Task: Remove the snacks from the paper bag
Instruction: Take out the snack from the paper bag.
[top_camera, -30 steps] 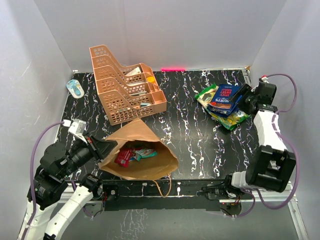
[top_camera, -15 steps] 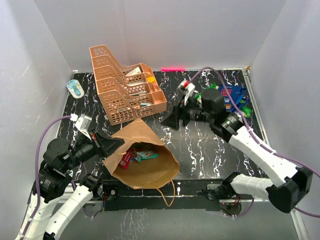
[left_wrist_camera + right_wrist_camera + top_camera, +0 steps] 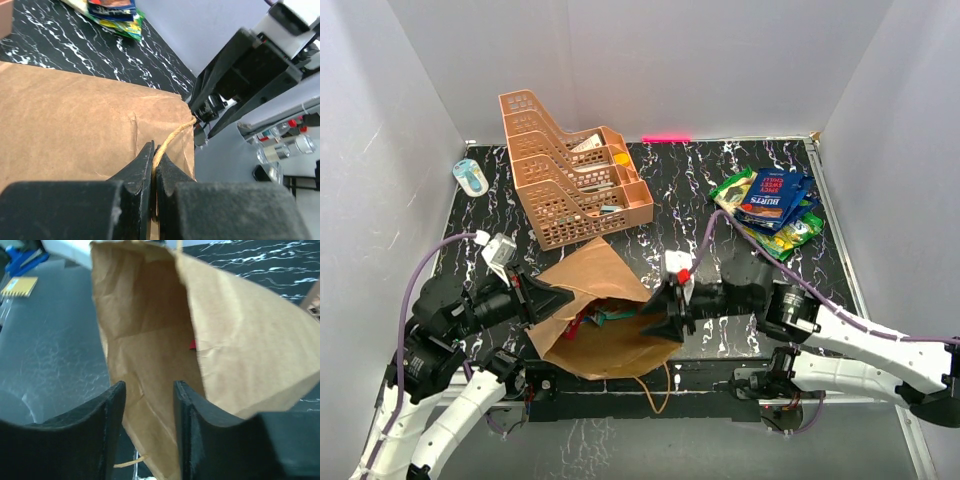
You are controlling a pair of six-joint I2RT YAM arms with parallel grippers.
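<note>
The brown paper bag [image 3: 610, 340] stands at the table's near edge, its mouth facing up. Small colourful snack wrappers [image 3: 603, 313] show inside it; a red bit [image 3: 192, 344] shows in the right wrist view. My left gripper [image 3: 563, 296] is shut on the bag's twine handle [image 3: 172, 137] at the upper rim. My right gripper [image 3: 658, 322] is open and empty at the bag's mouth, the bag's opening [image 3: 150, 330] just ahead of the fingers. A blue chip bag [image 3: 772, 197] and green packets [image 3: 790, 232] lie piled at the far right.
An orange mesh tiered tray rack [image 3: 570, 180] stands at the back left, just behind the bag. A small blue-white object [image 3: 470, 176] lies at the far left corner. A loose twine handle [image 3: 655, 385] hangs over the table's near edge.
My right arm swung from the snack pile at the far right across the table to the bag's mouth. My left gripper shifted the bag's rim slightly.
</note>
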